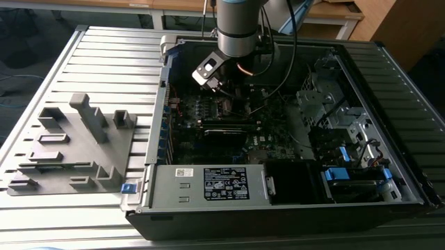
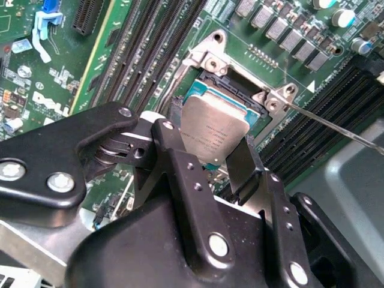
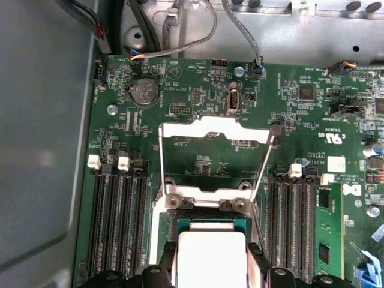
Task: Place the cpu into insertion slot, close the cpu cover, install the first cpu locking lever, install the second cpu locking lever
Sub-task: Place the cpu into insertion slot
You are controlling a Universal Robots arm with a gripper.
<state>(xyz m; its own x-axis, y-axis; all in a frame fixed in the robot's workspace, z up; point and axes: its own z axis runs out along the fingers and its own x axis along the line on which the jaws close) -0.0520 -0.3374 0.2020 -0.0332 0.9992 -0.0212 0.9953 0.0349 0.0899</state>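
My gripper [image 2: 210, 150] is shut on the cpu [image 2: 213, 127], a flat silver square held by two opposite edges between the black fingers [image 2: 175, 157]. The chip sits right over the insertion slot [image 2: 231, 90], whose black frame shows past its far edge; I cannot tell whether it rests inside. In the first wrist view the cpu [image 3: 212, 259] covers most of the insertion slot [image 3: 210, 225]. The cpu cover [image 3: 211, 129], a silver frame, stands swung open behind the slot. Thin wire levers [image 3: 264, 161] run along its sides. In the exterior view the gripper [image 1: 226, 96] reaches down into the open computer case.
Long black memory slots [image 3: 117, 219] flank the socket, with a green memory stick [image 3: 324, 223] in one. A coin battery [image 3: 144, 91] and cables [image 3: 240, 27] lie beyond. A grey moulded fixture [image 1: 70, 146] lies at the exterior view's left. The power supply [image 1: 208, 183] fills the case front.
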